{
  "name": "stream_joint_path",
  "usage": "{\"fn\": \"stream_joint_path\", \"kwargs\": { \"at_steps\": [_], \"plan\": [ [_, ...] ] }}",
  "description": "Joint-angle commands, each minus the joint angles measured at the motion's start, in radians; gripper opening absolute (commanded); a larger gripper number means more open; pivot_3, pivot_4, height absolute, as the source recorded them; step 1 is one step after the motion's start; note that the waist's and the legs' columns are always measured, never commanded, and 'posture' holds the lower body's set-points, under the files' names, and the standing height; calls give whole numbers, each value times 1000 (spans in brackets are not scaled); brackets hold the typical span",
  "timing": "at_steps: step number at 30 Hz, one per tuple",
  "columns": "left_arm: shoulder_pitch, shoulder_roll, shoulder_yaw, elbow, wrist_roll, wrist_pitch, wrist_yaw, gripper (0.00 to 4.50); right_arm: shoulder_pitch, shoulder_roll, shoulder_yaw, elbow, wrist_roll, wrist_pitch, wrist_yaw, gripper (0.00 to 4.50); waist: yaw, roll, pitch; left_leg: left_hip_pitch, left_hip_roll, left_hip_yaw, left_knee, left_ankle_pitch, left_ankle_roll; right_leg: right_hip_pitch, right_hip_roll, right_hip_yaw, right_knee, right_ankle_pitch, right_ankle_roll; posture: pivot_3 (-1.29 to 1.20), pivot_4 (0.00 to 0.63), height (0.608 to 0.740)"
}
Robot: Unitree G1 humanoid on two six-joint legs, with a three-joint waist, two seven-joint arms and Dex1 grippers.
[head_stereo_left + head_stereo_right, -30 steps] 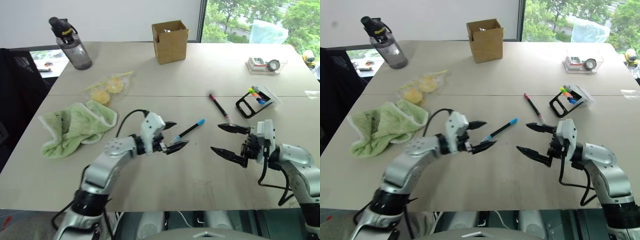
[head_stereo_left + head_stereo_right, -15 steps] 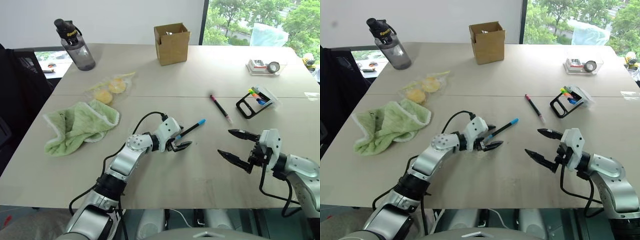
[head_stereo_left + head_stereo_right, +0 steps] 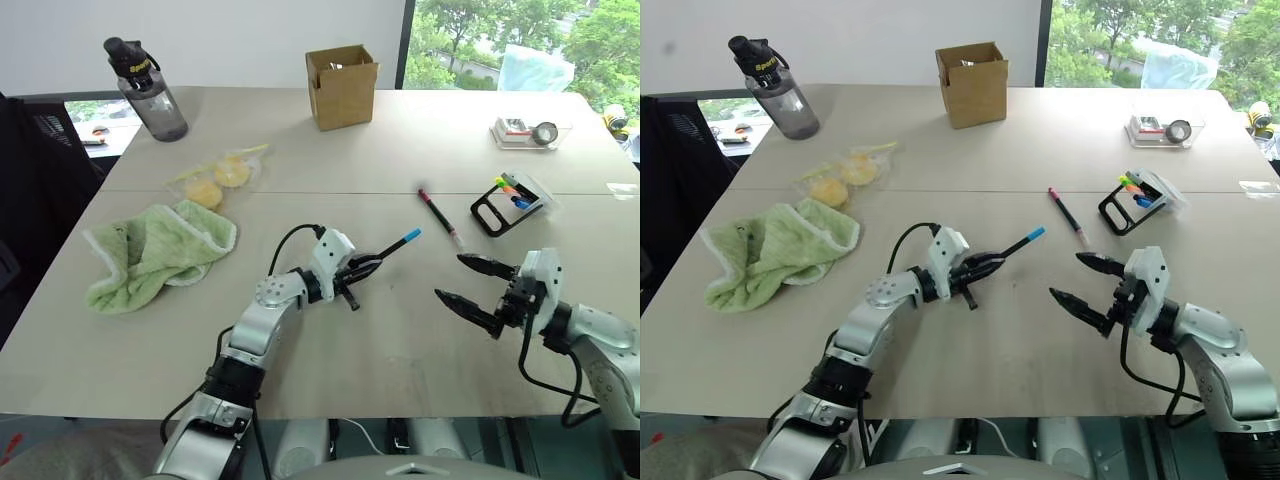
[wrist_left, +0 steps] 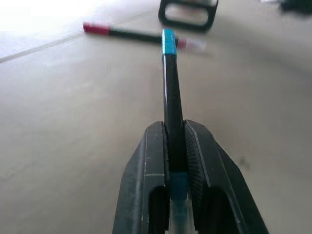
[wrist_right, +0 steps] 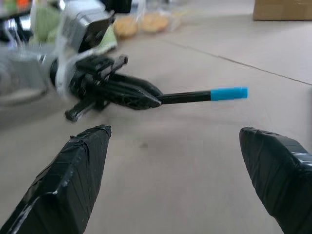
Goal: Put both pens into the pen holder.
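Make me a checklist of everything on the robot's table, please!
Surface: beige table, seam across it.
Job's things: blue pen in the left pincer; red pen lying on the table; holder beyond it.
Clutter: green towel, bag of yellow things, bottle, box, clear tray.
Grippers: left pincer shut on the blue pen; right pincer open, empty.
Cables: black cable on the left arm.
Surroundings: window, trees outside.

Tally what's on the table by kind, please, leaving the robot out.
Pens: 2 (blue-capped pen in the left gripper, pink-ended pen lying on the table)
Pen holder: 1
Water bottle: 1
Cardboard box: 1
Green towel: 1
Clear bag of yellow items: 1
Clear tray: 1
Total: 8
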Motion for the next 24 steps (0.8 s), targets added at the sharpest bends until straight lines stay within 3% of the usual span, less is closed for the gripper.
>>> {"fn": "stream_joint_path", "kwargs": {
  "at_steps": [1,8,12,15,19,24],
  "plan": [
    [5,-67,93,-148,-251,140,-9,67,-72,70,-27,-80,182,162,-140,4500,1,0,0,0,0,0,0,0,0,0,0,0,0,0,0,0,150,736],
    [42,-112,190,-269,-637,444,18,67,-228,193,-69,-81,467,306,-279,4500,-1,0,0,-1,0,-1,0,0,0,0,0,-1,0,0,0,0,150,736],
    [44,-75,184,-288,-666,501,15,67,-290,195,-106,-71,657,382,-312,4500,0,0,0,-1,-1,-1,0,0,0,0,4,-1,0,0,0,0,150,736],
    [37,-58,166,-288,-646,507,13,67,-287,143,-96,-72,678,425,-278,4500,1,0,0,-1,-1,-1,0,0,0,0,5,-1,-1,0,0,0,150,736],
    [30,-54,142,-279,-617,504,18,0,-268,94,-80,-78,661,445,-229,3416,0,0,0,-2,-2,-1,0,0,1,0,4,-1,-2,0,0,0,150,736],
    [40,-47,128,-270,-589,497,26,0,-265,87,-73,-94,662,442,-223,1104,-3,0,0,-1,-1,-1,0,0,1,0,5,0,-1,0,0,0,150,736]
  ]
}}
